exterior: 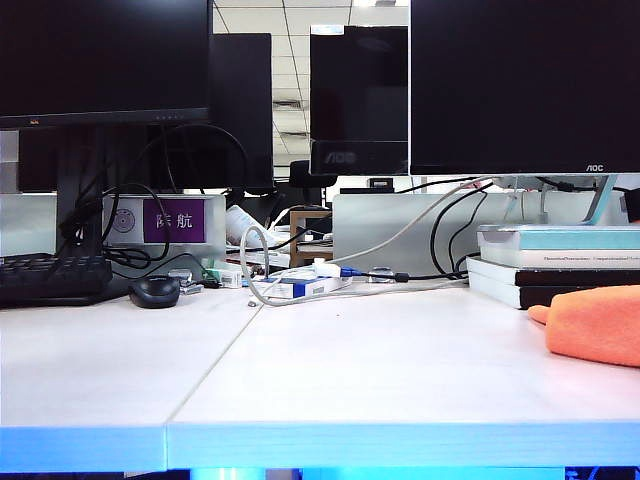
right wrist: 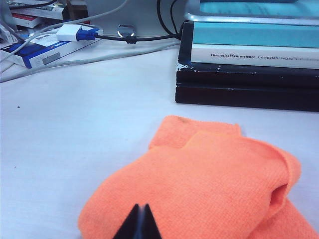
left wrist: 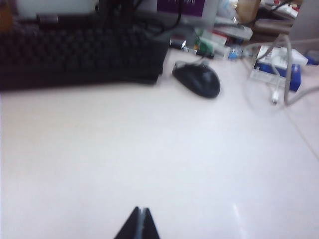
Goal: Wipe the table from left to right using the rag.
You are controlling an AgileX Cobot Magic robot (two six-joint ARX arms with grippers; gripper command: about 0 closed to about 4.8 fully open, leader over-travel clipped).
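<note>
The orange rag (exterior: 595, 325) lies crumpled on the white table (exterior: 350, 370) at the far right, in front of a stack of books. In the right wrist view the rag (right wrist: 209, 189) fills the near ground, and my right gripper (right wrist: 140, 206) is shut just over its near edge, with no cloth between the tips. My left gripper (left wrist: 140, 209) is shut and empty above bare table (left wrist: 149, 159), short of the keyboard and mouse. Neither arm shows in the exterior view.
A black keyboard (exterior: 50, 275) and a black mouse (exterior: 155, 291) sit at the back left. Cables and small boxes (exterior: 300, 290) clutter the back middle. Stacked books (exterior: 560, 265) stand at the back right, behind the rag. Monitors line the rear.
</note>
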